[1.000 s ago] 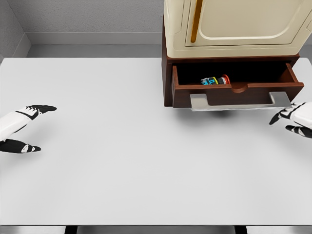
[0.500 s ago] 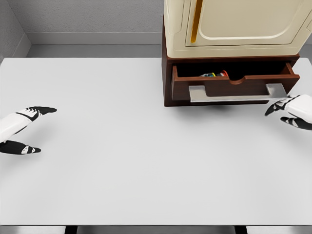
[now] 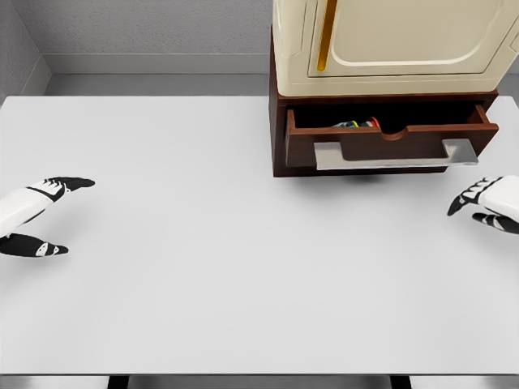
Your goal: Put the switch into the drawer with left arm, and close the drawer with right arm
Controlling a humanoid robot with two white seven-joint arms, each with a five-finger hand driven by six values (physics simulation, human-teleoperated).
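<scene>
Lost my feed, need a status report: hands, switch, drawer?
Left robot hand open, idle. Right robot hand open, off the drawer. Switch inside; drawer partly open. Nothing blocking.

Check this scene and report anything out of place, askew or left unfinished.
One thing stands out: the drawer under the cream cabinet is part open, with the switch just visible inside. The right hand sits clear of the grey handle, not touching it. The left hand rests open at the table's left edge. Nothing is spilled or damaged.
</scene>
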